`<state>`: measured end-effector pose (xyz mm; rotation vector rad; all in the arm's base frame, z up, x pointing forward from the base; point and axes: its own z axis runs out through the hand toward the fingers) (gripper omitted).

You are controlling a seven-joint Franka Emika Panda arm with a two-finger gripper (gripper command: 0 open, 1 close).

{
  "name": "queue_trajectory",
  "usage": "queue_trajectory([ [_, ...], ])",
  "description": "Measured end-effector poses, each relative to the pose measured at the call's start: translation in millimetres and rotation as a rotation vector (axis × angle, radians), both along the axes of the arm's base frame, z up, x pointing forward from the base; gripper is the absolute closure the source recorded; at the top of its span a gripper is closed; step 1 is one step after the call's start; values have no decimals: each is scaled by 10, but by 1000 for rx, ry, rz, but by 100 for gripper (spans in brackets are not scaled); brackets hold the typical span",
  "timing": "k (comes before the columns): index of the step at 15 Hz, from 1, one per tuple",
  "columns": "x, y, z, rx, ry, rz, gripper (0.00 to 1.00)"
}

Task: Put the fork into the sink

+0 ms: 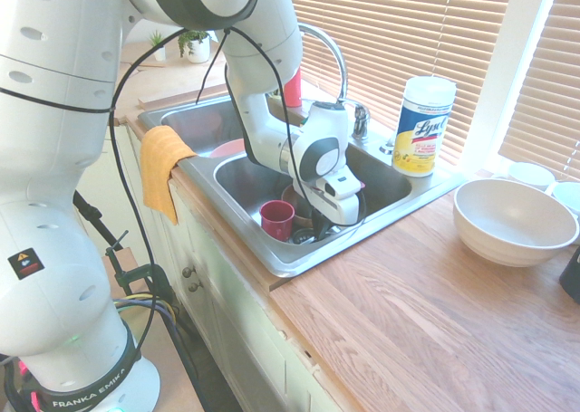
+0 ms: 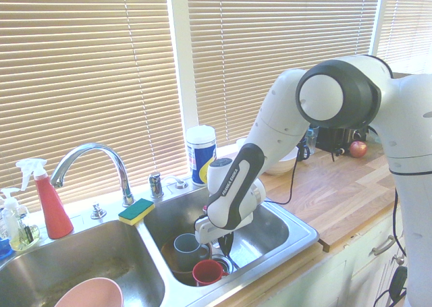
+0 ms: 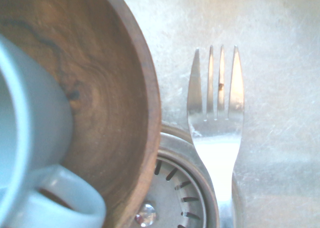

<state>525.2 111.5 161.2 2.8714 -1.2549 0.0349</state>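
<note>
My pincer is down inside the right-hand basin of the sink, low over the basin floor; I cannot tell from either outside view whether its fingers are parted or closed. The fork shows in the wrist view, tines pointing away, lying over the steel floor with its neck passing just beside the drain strainer. Whether it rests on the floor or hangs from my grasp is not clear.

Beside the fork sits a brown wooden bowl, its rim overlapping the strainer's edge. A pale blue mug stands in that bowl. A dark red cup is near the basin's front wall.

Left basin holds a pink bowl. An orange cloth hangs over the sink's front edge. On the rim behind: a wipes canister, a yellow-green sponge, the curved faucet. A white bowl sits on the wooden countertop.
</note>
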Motion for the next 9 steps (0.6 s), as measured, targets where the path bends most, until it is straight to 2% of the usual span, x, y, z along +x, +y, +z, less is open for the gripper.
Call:
queue_trajectory([
  [6, 48, 0, 38, -1, -12, -2, 0],
  [9, 133, 45, 387, -4, -30, 3, 0],
])
